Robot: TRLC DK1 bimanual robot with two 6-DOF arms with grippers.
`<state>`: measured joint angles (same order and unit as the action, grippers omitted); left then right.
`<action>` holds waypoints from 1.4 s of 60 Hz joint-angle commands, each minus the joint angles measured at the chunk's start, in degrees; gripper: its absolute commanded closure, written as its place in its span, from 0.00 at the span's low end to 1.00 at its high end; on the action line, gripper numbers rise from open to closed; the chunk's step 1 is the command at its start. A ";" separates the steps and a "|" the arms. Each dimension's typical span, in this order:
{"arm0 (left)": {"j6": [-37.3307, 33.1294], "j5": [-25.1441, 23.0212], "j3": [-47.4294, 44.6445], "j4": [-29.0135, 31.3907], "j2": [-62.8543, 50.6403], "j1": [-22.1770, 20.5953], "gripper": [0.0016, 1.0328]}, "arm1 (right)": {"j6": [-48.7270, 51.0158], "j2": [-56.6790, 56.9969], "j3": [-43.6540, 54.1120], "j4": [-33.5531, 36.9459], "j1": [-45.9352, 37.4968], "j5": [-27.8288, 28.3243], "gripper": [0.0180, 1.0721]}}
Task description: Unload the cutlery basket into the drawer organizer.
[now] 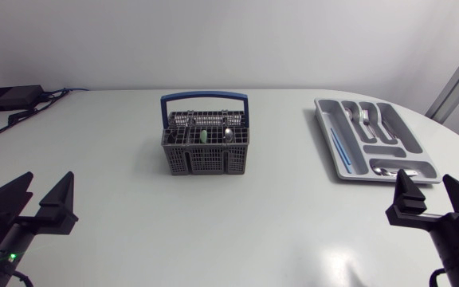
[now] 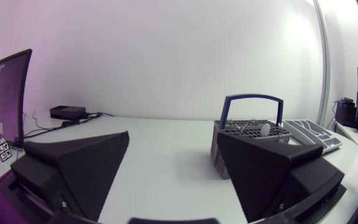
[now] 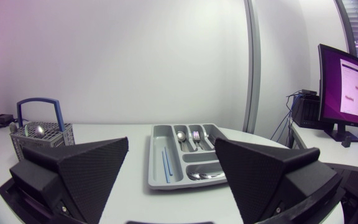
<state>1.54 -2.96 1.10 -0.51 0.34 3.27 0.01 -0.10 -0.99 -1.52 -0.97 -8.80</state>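
The grey cutlery basket [image 1: 205, 147] with its blue handle [image 1: 204, 99] stands mid-table and holds several pieces of cutlery, one of them green [image 1: 202, 135]. At the right rear lies the grey drawer organizer [image 1: 411, 158], with forks, spoons and two thin blue sticks [image 1: 339, 149] in its compartments. My left gripper [image 1: 48, 185] is open near the front left, well short of the basket [image 2: 241, 129]. Open as well, my right gripper [image 1: 429, 185] sits at the front right, just in front of the organizer [image 3: 157, 134]. Neither holds anything.
A black box [image 1: 10, 97] with cables sits at the table's back left corner. Bare white tabletop lies between the basket and the organizer and in front of both. The table's rounded edge curves close behind the organizer.
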 commanded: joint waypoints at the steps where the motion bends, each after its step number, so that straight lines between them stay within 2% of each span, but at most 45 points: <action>1: 1.18 -0.03 -1.19 -0.28 0.36 -0.02 0.04 | 0.08 0.36 1.35 -0.41 -0.43 0.10 0.04; 26: 0.57 -0.03 -1.10 -3.09 0.45 0.16 0.04 | -0.10 0.45 1.35 -0.50 0.53 -0.17 0.04; 47: 0.39 -0.03 3.20 -1.51 -1.22 0.16 0.04 | 0.52 0.36 0.29 -0.59 1.15 -0.52 0.05; 60: 0.48 -0.03 7.07 -2.47 -7.28 -0.28 0.04 | 0.96 -2.27 -2.08 -1.91 1.50 -0.43 0.05; 84: 0.57 -0.03 14.80 -3.88 -21.87 -1.69 0.04 | 0.87 -16.60 -8.23 -6.74 3.43 -0.69 0.05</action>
<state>1.52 -2.96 12.78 -3.53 -18.15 2.37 0.45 -13.52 -6.61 -6.74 1.45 -8.99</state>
